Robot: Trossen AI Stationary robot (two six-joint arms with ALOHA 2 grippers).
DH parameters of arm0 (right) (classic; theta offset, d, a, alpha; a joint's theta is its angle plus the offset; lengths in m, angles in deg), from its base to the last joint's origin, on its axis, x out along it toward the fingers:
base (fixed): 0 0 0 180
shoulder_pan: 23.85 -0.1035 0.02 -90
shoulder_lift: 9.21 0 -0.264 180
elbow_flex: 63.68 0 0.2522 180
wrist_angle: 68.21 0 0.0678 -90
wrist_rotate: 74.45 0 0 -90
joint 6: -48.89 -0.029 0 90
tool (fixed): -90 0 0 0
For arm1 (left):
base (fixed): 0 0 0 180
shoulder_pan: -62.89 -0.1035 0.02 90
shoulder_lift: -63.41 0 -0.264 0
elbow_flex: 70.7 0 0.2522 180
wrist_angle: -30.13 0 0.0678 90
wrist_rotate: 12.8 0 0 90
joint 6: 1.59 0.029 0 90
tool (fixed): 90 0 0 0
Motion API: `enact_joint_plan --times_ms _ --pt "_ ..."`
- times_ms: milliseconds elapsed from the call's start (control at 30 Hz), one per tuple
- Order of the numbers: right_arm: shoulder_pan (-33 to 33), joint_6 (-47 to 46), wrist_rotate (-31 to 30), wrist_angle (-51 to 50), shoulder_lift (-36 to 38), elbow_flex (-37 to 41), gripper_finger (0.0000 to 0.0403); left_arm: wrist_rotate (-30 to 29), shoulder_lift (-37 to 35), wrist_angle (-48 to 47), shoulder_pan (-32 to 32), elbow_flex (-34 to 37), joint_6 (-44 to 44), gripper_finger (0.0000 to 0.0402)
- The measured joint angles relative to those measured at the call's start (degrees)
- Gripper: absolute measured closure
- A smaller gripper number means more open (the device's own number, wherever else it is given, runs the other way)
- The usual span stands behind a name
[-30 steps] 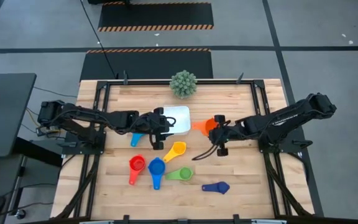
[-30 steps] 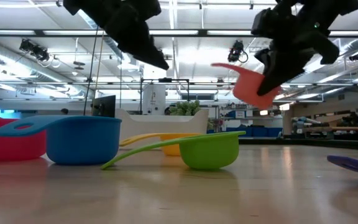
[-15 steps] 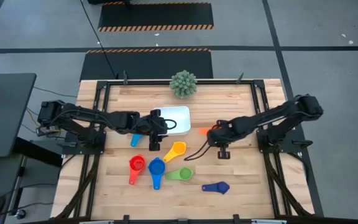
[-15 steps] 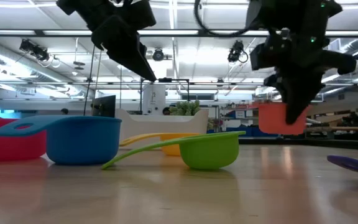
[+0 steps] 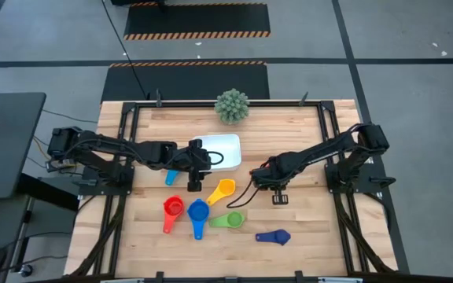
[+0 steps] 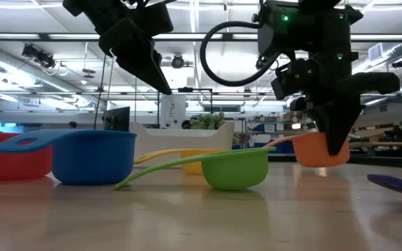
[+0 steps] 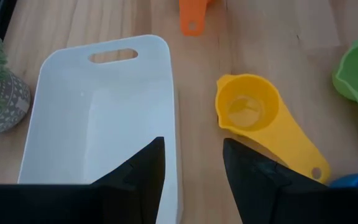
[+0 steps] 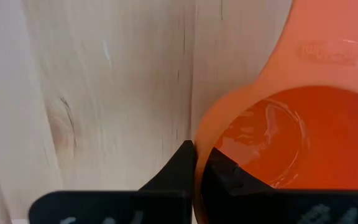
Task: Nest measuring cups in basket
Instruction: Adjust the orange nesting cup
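The white basket (image 5: 220, 149) stands at the table's middle, with my left gripper (image 7: 191, 168) open above its near left rim, holding nothing. Right of it, my right gripper (image 6: 335, 143) is shut on the orange measuring cup (image 6: 318, 150), low over the wood. The yellow cup (image 5: 223, 190) lies just near the basket. The red (image 5: 173, 208), blue (image 5: 198, 212), green (image 5: 230, 220) and dark blue (image 5: 274, 236) cups lie toward the near edge. A light blue cup (image 5: 171, 176) shows under my left arm. My right gripper pinches the orange cup's bowl wall (image 8: 199, 146) at the rim, one finger inside the bowl and one outside. The fingers come from above, pointing down. The cup sits level and mouth up, its handle (image 8: 322, 53) sticking out sideways. Whether its bottom touches the table, I cannot tell.
A spiky green potted plant (image 5: 232, 105) stands at the far edge behind the basket. A black metal frame (image 5: 325, 134) borders the tabletop. Bare wood lies right of the dark blue cup and between the basket and my right arm.
My right gripper has come down and a little toward the table's right, tipping until it points straight down. The orange cup went with it, from tilted in the air to level just at the tabletop. My left gripper has tipped slightly downward over the basket.
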Motion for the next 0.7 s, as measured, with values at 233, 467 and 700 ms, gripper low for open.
enact_joint_plan --times_ms 233,467,700 --pt "-0.02 0.0 1.3 1.18 0.02 0.02 0.0383 0.0 0.02 -0.08 0.0 0.0 -0.82 0.0232" --pt "-0.02 0.02 1.32 2.16 0.02 0.09 0.0383 0.0 0.02 -0.07 -0.02 0.0 -2.1 0.0232" --pt "-0.02 1.03 1.32 3.96 0.02 0.11 0.0383 0.0 0.02 0.18 -0.02 0.0 -2.12 0.0232"
